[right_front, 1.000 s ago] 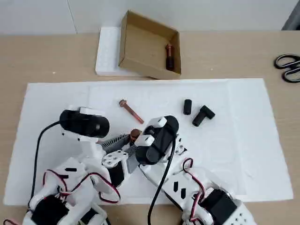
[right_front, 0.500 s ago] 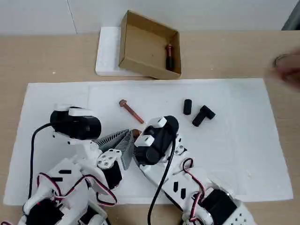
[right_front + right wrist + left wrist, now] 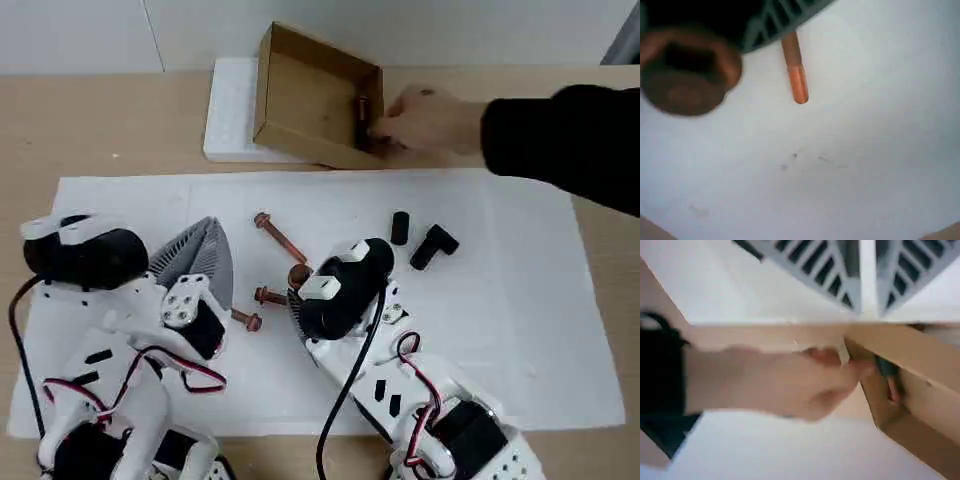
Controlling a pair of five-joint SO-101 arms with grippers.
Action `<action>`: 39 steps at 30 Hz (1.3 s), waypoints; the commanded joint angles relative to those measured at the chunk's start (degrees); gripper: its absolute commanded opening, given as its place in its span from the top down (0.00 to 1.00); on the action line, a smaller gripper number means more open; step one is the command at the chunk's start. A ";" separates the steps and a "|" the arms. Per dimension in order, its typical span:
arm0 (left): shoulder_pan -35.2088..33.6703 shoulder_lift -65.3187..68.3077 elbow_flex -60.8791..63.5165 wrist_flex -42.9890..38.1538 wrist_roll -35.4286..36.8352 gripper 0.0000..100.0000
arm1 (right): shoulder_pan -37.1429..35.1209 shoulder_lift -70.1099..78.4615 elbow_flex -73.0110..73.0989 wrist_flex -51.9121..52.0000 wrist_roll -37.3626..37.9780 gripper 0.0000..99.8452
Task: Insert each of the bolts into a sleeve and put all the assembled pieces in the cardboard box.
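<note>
My right gripper (image 3: pixel 300 283) stands mid-sheet, shut on a copper bolt (image 3: pixel 298 274) held upright; its hex head (image 3: pixel 687 75) looms close in the right wrist view. A second bolt (image 3: pixel 270 296) and a third one (image 3: pixel 246 319) lie just left of it, and another bolt (image 3: pixel 277 236) lies farther back. Three black sleeves (image 3: pixel 400 228) (image 3: pixel 432 246) rest to the right. My left gripper (image 3: pixel 211 228) is at the left, shut with nothing in it. A person's hand (image 3: pixel 425 118) touches the assembled piece (image 3: pixel 890 382) inside the cardboard box (image 3: pixel 300 95).
The box leans on a white foam block (image 3: pixel 228 108) at the back. The person's black sleeve (image 3: pixel 560 140) crosses the back right of the table. A white sheet (image 3: pixel 520 300) covers the work area.
My left arm has pulled back to the left, away from the right gripper. Two bolts now lie uncovered on the sheet. A hand has come in from the right to the box.
</note>
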 commanded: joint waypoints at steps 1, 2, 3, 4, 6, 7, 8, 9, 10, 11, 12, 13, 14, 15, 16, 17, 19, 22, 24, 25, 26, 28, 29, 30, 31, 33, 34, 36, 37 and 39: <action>-2.37 0.26 -3.47 -1.58 -0.35 0.99 | 0.48 -0.40 -0.88 -2.07 0.09 1.00; -3.34 0.26 -4.00 -1.67 -0.35 0.99 | 0.57 -0.40 -0.88 -1.98 0.09 1.00; -4.48 0.26 -4.62 -1.67 -0.35 0.99 | 0.84 -0.40 -0.88 -1.98 0.09 1.00; -5.63 0.35 -5.14 -1.67 -0.35 0.99 | 1.27 -0.40 -0.88 -2.07 0.09 1.00; -7.74 0.35 -5.58 -1.67 -0.35 0.99 | 2.42 -0.40 -0.97 -2.07 0.09 1.00; -8.79 0.35 -5.58 -1.67 -0.44 0.99 | 3.03 -0.40 -0.97 -2.07 0.09 1.00; -9.85 0.35 -5.58 -1.67 -0.44 0.99 | 3.47 -0.40 -0.97 -2.07 0.09 1.00; -10.90 0.35 -5.58 -1.67 -0.44 0.99 | 3.74 -0.40 -0.97 -2.07 0.09 1.00; -12.04 0.35 -5.58 -1.67 -0.44 0.99 | 3.91 -0.40 -0.97 -2.07 0.09 1.00; -13.36 0.35 -5.23 -1.67 -0.44 0.99 | 3.91 -0.40 -0.97 -2.07 0.09 1.00; -14.86 0.35 -4.97 -1.67 -0.44 0.99 | 3.82 -0.40 -0.97 -2.07 0.09 1.00; -16.26 0.35 -4.18 -1.67 -0.44 0.99 | 3.82 -0.31 -0.97 -2.07 0.00 1.00; -17.58 0.35 -3.12 -1.67 -0.44 0.99 | 3.82 -0.31 -0.97 -2.07 0.00 1.00; -18.99 0.35 -2.24 -1.67 -0.44 0.99 | 3.82 -0.31 -0.97 -2.07 0.00 1.00; -20.13 0.35 -1.27 -1.67 -0.44 0.99 | 3.82 -0.31 -0.97 -2.07 0.00 1.00; -21.10 0.26 -0.66 -1.67 -0.44 0.99 | 3.82 -0.31 -0.97 -2.07 0.00 1.00; -21.98 0.26 0.22 -1.67 -0.44 0.99 | 3.82 -0.31 -0.97 -2.07 0.00 1.00; -22.07 0.26 1.19 -1.67 -0.44 0.99 | 3.82 -0.31 -0.97 -2.07 0.00 1.00; -22.07 0.26 3.30 -1.67 -0.35 0.99 | 3.82 -0.31 -0.97 -2.07 0.00 1.00; -22.07 0.26 4.70 -1.67 -0.26 0.99 | 3.82 -0.31 -0.97 -2.07 0.00 1.00; -22.07 0.00 6.11 -1.49 -0.18 0.99 | 3.82 -0.31 -0.97 -2.07 0.00 1.00; -22.07 0.00 8.31 -1.49 -0.18 0.99 | 3.82 -0.31 -0.97 -2.07 0.00 1.00; -21.98 0.00 9.19 -1.49 -0.18 0.99 | 3.82 -0.31 -0.97 -2.07 0.00 1.00; -21.80 -0.09 9.89 -1.49 -0.18 0.99 | 3.82 -0.31 -0.97 -2.07 0.00 1.00; -21.80 -0.09 10.59 -1.41 -0.18 0.99 | 3.82 -0.31 -0.88 -2.07 0.00 1.00; -21.80 -0.09 12.26 -1.32 -0.26 0.99 | 3.82 -0.31 -0.88 -2.07 0.00 1.00; -21.80 -0.09 12.97 -1.32 -0.26 0.99 | 3.82 -0.31 -0.88 -2.07 0.00 1.00; -21.80 -0.09 14.29 -1.32 -0.26 0.99 | 3.91 -0.31 -0.88 -2.15 0.00 1.00; -21.80 -0.09 14.64 -1.32 -0.26 0.99 | 3.91 -0.31 -0.88 -2.15 0.00 1.00; -21.80 0.00 14.81 -1.32 -0.26 0.99 | 3.91 -0.31 -0.97 -2.77 0.00 1.00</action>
